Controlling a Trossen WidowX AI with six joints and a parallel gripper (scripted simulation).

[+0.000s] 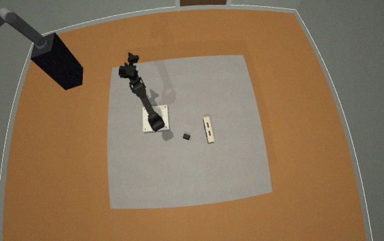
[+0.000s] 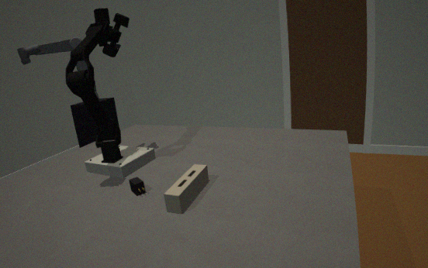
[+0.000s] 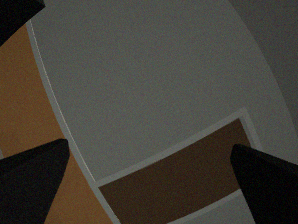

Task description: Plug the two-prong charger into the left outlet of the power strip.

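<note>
The gripper (image 1: 129, 63) (image 2: 116, 35) (image 3: 152, 152) hangs high near a corner of the worktop (image 1: 188, 174) (image 2: 271, 217), its fingers (image 1: 133, 58) (image 2: 112, 49) spread wide, holding nothing and touching nothing. The charger (image 1: 186, 136) (image 2: 136, 186) lies on the worktop, well in from the edges, between the arm's white base (image 1: 165, 111) (image 2: 136, 164) and the strip (image 1: 211, 137) (image 2: 194, 181), touching neither. Both outlets show as dark slots too small to make out inside, the fingers are cut off by the wrist view's edges, and charger and strip lie outside that view.
</note>
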